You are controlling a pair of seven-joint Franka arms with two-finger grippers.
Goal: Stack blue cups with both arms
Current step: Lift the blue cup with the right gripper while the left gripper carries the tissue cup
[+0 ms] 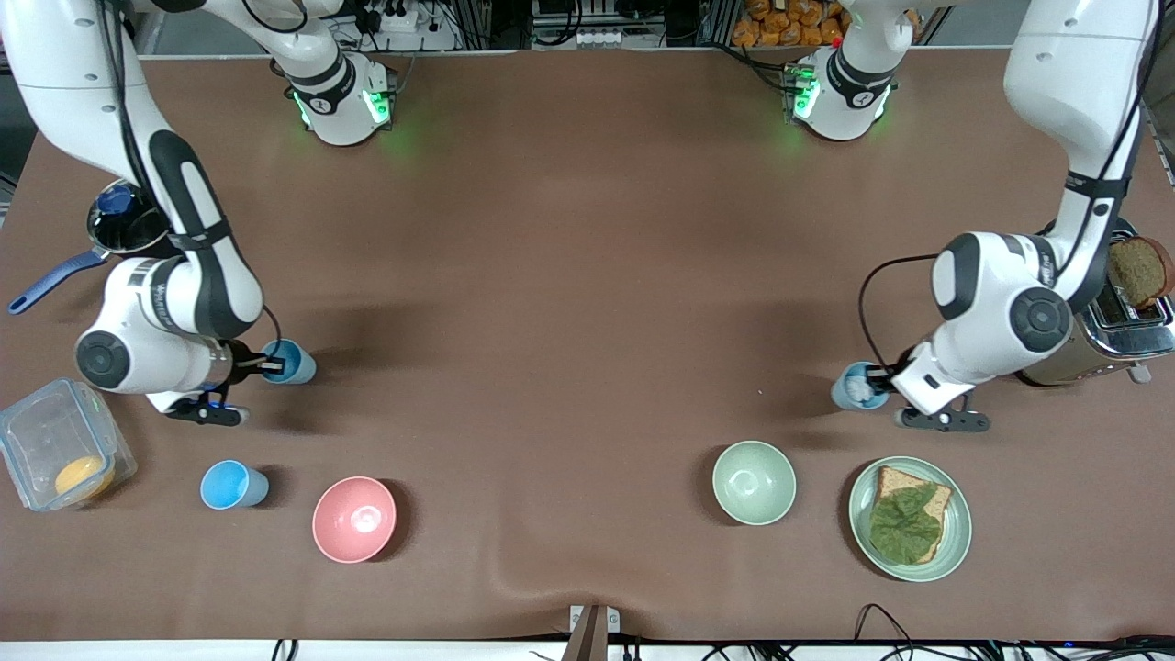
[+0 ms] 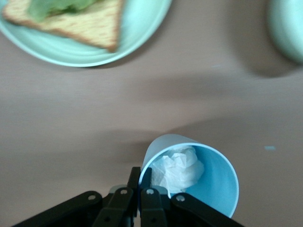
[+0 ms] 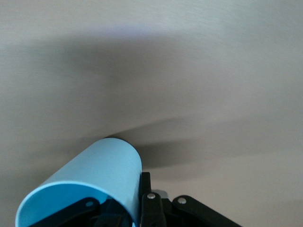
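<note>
My right gripper (image 1: 266, 366) is shut on the wall of a light-blue cup (image 1: 292, 361), held low over the table at the right arm's end. In the right wrist view this cup (image 3: 94, 179) fills the gripper (image 3: 137, 189), one finger (image 3: 146, 187) outside the wall. My left gripper (image 1: 883, 379) is shut on the rim of a paler blue cup (image 1: 858, 386) with crumpled white paper in it, at the left arm's end. The left wrist view shows the fingers (image 2: 135, 177) pinching that cup's (image 2: 213, 179) rim. A third blue cup (image 1: 234, 485) stands beside the pink bowl (image 1: 354, 519).
A pale green bowl (image 1: 754, 482) and a green plate with bread and lettuce (image 1: 955, 542) lie nearer the front camera than my left gripper. A toaster (image 1: 1115, 330) stands by the left arm. A clear container (image 1: 55, 441) and a blue-handled pan (image 1: 119, 225) sit by the right arm.
</note>
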